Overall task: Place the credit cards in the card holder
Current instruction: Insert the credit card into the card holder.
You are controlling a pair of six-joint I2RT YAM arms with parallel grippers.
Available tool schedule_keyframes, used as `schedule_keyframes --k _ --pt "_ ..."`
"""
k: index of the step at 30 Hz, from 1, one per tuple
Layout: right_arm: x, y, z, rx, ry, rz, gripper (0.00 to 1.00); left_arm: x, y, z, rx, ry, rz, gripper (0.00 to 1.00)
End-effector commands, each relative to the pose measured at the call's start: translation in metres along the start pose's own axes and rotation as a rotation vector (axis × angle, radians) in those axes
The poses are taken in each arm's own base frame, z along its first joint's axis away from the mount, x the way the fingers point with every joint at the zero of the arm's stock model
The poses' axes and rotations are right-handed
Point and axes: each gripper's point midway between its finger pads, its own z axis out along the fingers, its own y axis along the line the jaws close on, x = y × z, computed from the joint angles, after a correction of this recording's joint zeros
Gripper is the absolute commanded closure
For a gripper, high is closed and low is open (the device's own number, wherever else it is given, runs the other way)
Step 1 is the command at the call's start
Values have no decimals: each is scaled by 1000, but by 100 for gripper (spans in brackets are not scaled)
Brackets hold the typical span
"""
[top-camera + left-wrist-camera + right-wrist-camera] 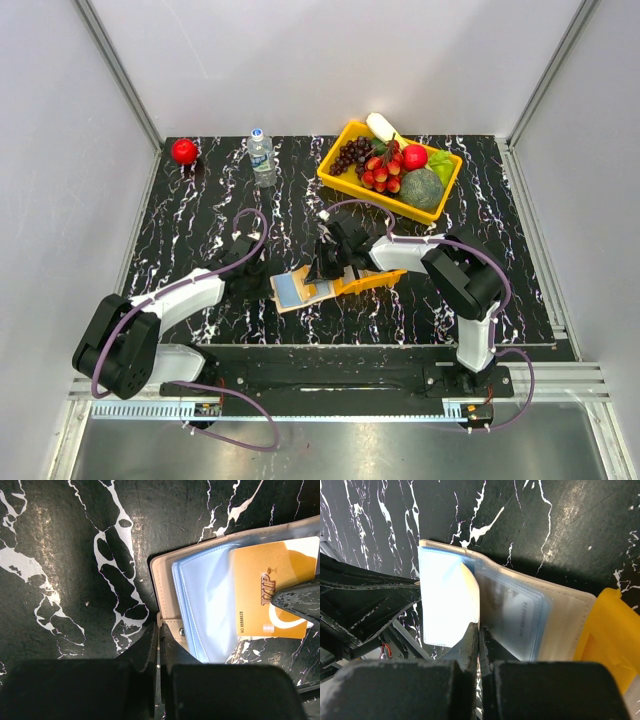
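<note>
My left gripper [159, 636] is pressed together, pinching the tan edge tab of the card holder [161, 587] at its near-left side. The holder lies open and flat on the counter [75, 555], mid-front between my two arms. My right gripper [478, 634] is pressed together too, pinching the edge of a gold credit card [265, 585]. The card lies over the holder's light blue sleeves [205, 607]; I can't tell if its end is inside a pocket. In the right wrist view the card shows nearly edge-on as a thin tan-gold strip, and more clear sleeves fan out to its right with print showing through. The holder's far end touches or overlaps the small orange tray [610, 630] just to my right; I can't tell which. Further back on the counter, to the right, is a yellow basket [340, 183] full of fruit: grapes, red berries, something green. A water bottle [262, 158] stands upright at back centre-left, and a red round fruit [184, 151] sits in the back-left corner, well apart from the rest.
</note>
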Motion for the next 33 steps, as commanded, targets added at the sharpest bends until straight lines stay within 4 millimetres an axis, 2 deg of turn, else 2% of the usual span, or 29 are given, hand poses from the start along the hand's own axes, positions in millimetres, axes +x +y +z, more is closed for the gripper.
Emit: schedule_keyframes --k 1,7,16,19,23,29,33 --pt "12 -9 2 76 20 41 100 -9 -5 2 20 -35 8 100" --pt "34 0 1 35 117 100 100 -11 -9 2 31 -38 1 100" --pt "40 -14 -4 153 161 115 100 -10 -8 2 30 -41 -5 100" --pt "33 -25 -9 215 98 115 100 -10 -7 1 29 -45 -5 100" --pt "21 -27 -2 236 67 113 100 -10 -10 0 50 -49 -6 100" --pt "13 -5 9 129 65 125 100 -11 -11 -2 54 -53 -4 100" --pt "17 -4 5 126 79 115 100 -11 -11 -2 52 -57 -9 100"
